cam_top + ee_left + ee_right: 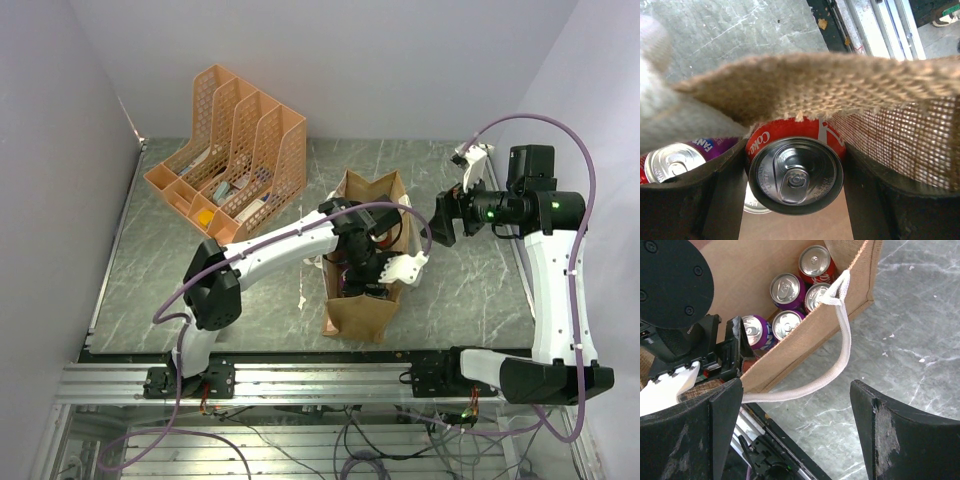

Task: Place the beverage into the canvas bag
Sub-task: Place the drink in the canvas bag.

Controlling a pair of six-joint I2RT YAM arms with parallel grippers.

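- Red cola can (pixel 796 175) is sitting pinched between the fingers of the left end effector (pixel 796 146), inside the canvas bag (pixel 357 315).
- Right end effector (pixel 795 390) is hovering spread wide, the bag's white strap (pixel 842 340) lying ahead of it.

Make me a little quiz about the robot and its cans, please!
1. True or false: the right gripper is holding something.
2. The can held in the left gripper is: A) green, B) red, C) blue.
3. Fill in: the left gripper is ___ the canvas bag.
Key: 1 false; 2 B; 3 inside.
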